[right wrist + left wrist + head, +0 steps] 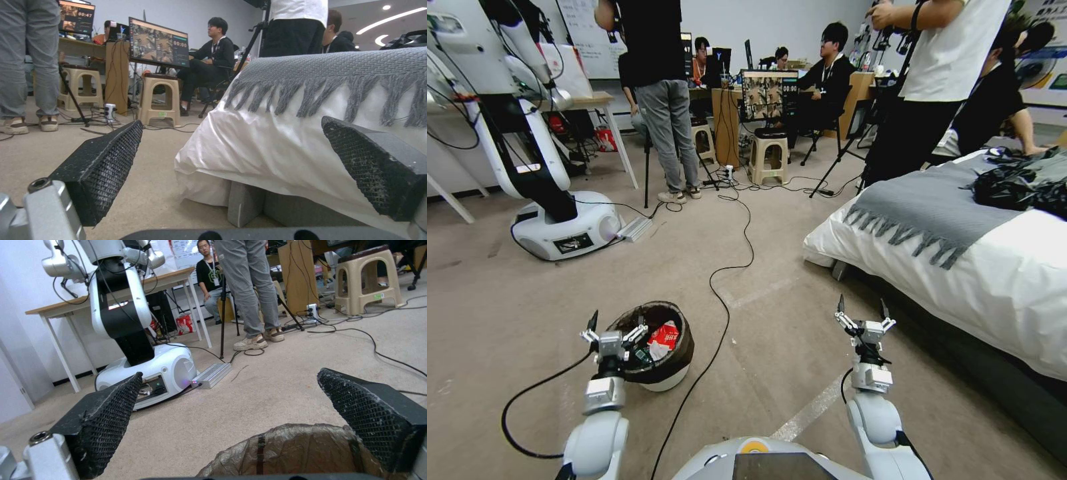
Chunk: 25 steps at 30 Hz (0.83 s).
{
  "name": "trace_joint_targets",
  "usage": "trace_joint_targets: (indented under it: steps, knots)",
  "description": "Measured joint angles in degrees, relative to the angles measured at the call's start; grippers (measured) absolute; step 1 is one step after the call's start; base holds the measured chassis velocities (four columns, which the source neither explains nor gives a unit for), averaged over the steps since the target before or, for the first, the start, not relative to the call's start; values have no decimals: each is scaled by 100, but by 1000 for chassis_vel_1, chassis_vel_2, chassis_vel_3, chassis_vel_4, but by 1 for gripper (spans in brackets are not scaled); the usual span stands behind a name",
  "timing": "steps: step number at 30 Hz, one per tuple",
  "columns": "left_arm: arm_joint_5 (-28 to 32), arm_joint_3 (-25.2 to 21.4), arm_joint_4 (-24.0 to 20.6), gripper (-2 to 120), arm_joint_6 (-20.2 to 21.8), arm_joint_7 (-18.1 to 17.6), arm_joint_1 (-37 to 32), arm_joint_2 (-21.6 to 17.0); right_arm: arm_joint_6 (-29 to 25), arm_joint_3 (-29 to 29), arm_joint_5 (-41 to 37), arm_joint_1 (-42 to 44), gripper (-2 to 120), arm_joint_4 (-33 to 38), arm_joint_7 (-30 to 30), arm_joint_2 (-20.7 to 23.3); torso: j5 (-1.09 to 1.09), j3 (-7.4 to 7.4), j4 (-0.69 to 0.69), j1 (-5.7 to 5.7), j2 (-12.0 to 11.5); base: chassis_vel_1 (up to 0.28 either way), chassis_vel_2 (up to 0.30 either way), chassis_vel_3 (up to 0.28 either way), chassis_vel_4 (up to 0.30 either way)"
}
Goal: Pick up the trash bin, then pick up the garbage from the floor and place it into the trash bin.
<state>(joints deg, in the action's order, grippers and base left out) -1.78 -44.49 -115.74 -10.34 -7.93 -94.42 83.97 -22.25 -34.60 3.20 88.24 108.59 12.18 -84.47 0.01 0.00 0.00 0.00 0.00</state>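
The trash bin (657, 347) stood on the carpet in front of the robot's left side, its dark liner folded over the rim, with a red-and-white wrapper (663, 335) and other scraps already inside. The left tool (615, 331) hung just above the near rim with its jaws spread wide and gripping nothing; the left wrist view showed the liner (285, 450) lying between the two pads (111, 420). The right tool (865, 319) was held apart from the bin, near the bed (960, 267), likewise wide open and empty. Risk, in my judgement: a closing jaw could pinch only the loose liner and pull it out rather than lift the bin, or nudge the light bucket and tip it, spilling its contents. A black cable (720, 320) ran along the floor just beside the bin and might snag on a lift or a drive. Whether one pad sat inside the rim could not be settled. No loose garbage could be made out on the visible floor, and the bin's near wall was hidden behind the left tool.
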Motion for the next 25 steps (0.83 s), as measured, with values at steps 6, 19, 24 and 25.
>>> trace_joint_targets:
  steps: [6,19,24,25]
  knots:
    - [0,-6,7,100,-3,-34,22,-14,-11,-6,-22,1,100,-3,-45,3,-1,0,0,0,0,0,0,0,0]
    - [8,-10,3,100,19,-39,27,-18,-8,-6,-27,-4,100,-3,-47,7,0,0,0,0,0,0,0,0,0]
    - [12,-10,-1,100,26,-39,29,-19,-6,-7,-29,-5,100,-3,-47,8,-1,0,0,0,0,0,0,0,0]
    - [12,-10,-1,100,26,-39,29,-19,-6,-7,-29,-5,100,-3,-47,8,-1,0,0,0,0,0,0,0,0]
